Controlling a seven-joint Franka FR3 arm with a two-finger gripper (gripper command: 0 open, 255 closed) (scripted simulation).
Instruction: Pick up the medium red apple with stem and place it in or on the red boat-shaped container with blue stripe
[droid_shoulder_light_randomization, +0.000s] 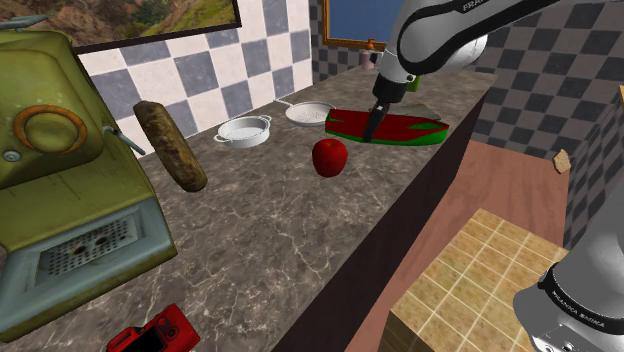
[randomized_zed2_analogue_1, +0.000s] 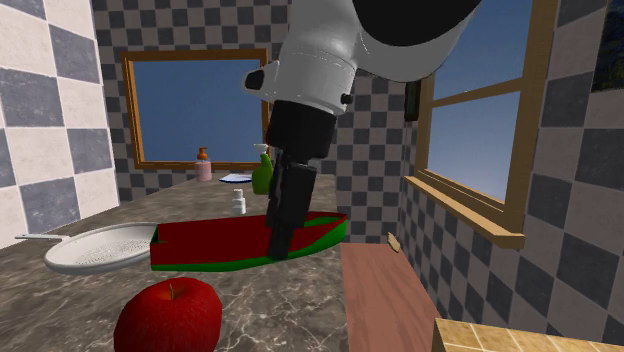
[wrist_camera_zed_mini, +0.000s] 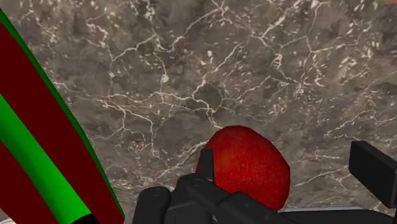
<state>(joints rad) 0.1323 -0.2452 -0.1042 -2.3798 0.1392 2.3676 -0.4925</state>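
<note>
1 red apple w/ stem (droid_shoulder_light_randomization: 330, 157); 1 red boat-shaped container w/ green stripe (droid_shoulder_light_randomization: 395, 128); 2 white round dishes, i.e. two-handled pan (droid_shoulder_light_randomization: 243, 131) + perforated strainer (droid_shoulder_light_randomization: 309, 112); 1 brown oblong loaf (droid_shoulder_light_randomization: 170, 145); 1 olive-green machine (droid_shoulder_light_randomization: 60, 200); 1 red camera (droid_shoulder_light_randomization: 150, 335); 3 bottles: pink bottle (randomized_zed2_analogue_1: 204, 164), green spray bottle (randomized_zed2_analogue_1: 263, 170), small white bottle (randomized_zed2_analogue_1: 239, 202).

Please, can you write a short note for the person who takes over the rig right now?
End effector: open, holding nothing, close to the red boat-shaped container with green stripe.
Red apple: resting on the marble counter, apart from the container, not gripped.
Done: the apple is not picked up yet.
Left: grasp the apple, lift it, and put it in the container.
</note>
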